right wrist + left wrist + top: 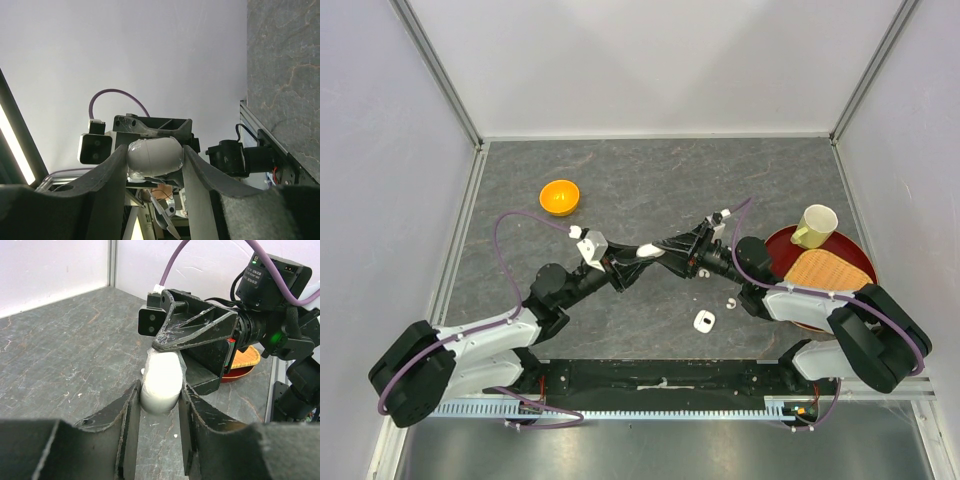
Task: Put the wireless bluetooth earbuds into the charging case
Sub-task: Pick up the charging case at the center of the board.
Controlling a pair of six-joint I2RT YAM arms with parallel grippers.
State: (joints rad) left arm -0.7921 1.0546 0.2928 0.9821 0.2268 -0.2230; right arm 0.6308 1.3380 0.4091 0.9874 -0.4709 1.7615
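Note:
A closed white charging case [648, 252] is held in the air over the table's middle, between both grippers. My left gripper [632, 261] is shut on its one end; in the left wrist view the case [161, 380] sits between the left gripper's [160, 392] fingertips. My right gripper [667, 247] is shut on the other end, and the case [154, 155] fills the right gripper's [154, 159] gap. A second small white case [705, 321] lies on the table below. Two tiny white earbuds lie near it.
An orange bowl [560, 197] stands at the back left. A red plate [850, 252] at the right holds a pale yellow mug [815, 226] and a woven orange mat [828, 272]. White walls enclose the grey table.

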